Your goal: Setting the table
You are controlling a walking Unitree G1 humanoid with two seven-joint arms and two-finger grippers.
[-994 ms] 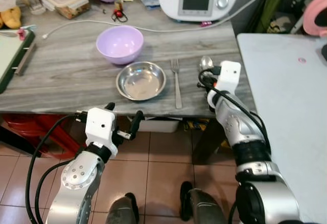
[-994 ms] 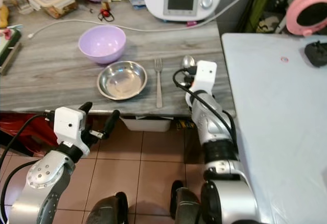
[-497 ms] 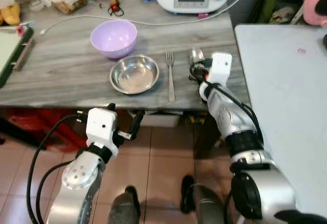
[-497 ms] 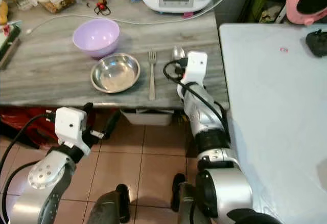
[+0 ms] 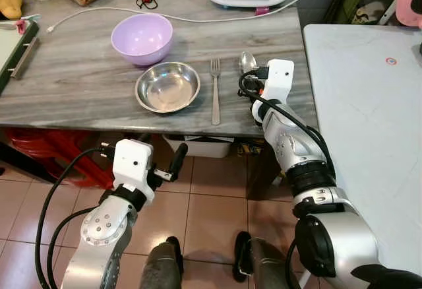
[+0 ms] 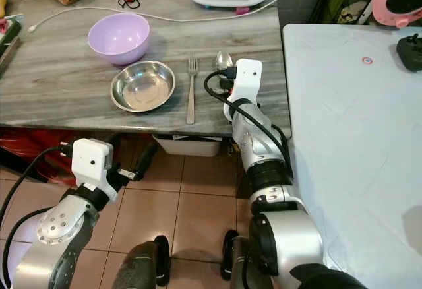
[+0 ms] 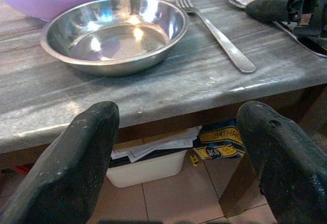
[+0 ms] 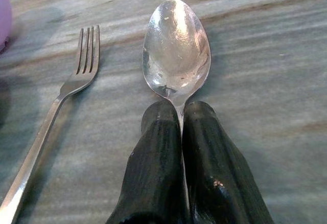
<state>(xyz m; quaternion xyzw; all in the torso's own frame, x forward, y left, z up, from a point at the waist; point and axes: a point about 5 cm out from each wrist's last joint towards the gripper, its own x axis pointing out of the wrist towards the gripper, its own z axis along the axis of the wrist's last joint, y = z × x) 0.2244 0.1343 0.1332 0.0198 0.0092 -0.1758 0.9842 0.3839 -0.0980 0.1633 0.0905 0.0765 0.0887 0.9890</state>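
My right pincer (image 8: 181, 127) is clamped tight on the spoon (image 8: 176, 50) handle, bowl lying flat on the surface (image 5: 79, 84) just right of the fork (image 5: 215, 91), parallel, so the setting lines up beside the steel dish (image 5: 167, 87). My left pincer (image 7: 179, 157) hangs wide open and empty below the edge.

A grey wooden table (image 5: 72, 84) stands on a tiled floor (image 5: 211, 203), beside a white table (image 5: 369, 104).

Steel bowl (image 5: 167, 87), fork (image 5: 215, 90), spoon (image 8: 176, 55) (handle pinched) in row.
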